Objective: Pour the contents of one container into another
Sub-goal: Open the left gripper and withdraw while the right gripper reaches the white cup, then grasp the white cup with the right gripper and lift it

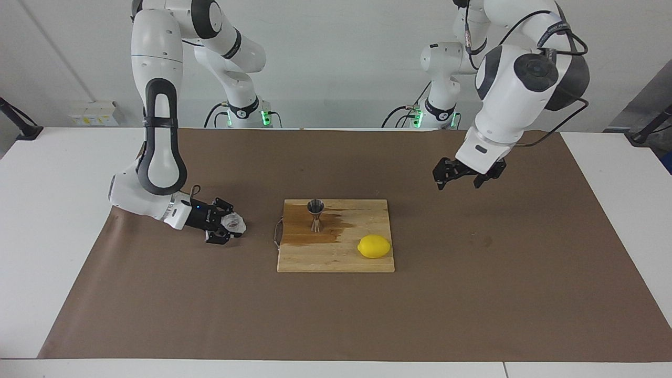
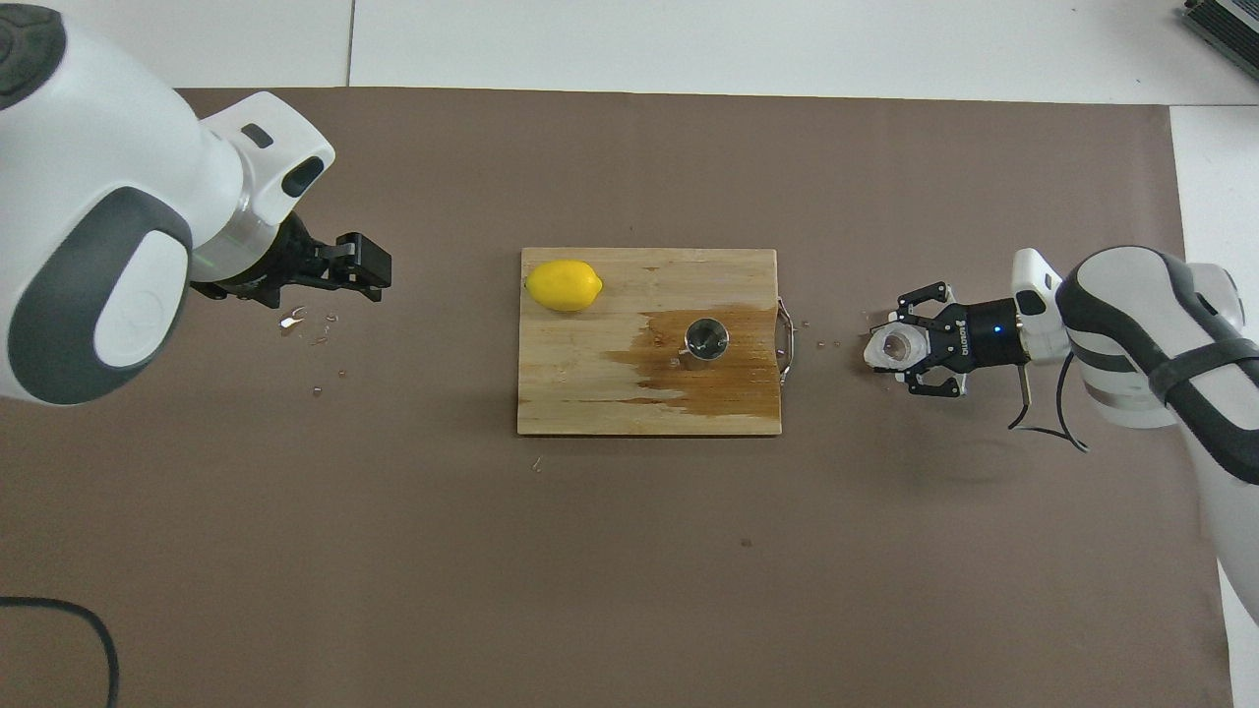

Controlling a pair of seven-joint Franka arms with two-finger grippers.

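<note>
Gripping the cup [image 1: 234,223] beside the board [image 1: 336,260]: right gripper [image 1: 229,227] clamped; left gripper [image 1: 462,178] apart, moving away.

Jigger [image 1: 315,214] and lemon [image 1: 374,246] on board [image 1: 336,262], cup [image 1: 234,223] beside it

Right gripper [image 1: 229,229] low and tilted halfway down at the right arm's end, forearm slanting down from a tall upright elbow, fingers closed in. Left gripper [image 1: 458,177] raised in the air at the left arm's end, pointing down under a bent wrist, fingers spread.
</note>
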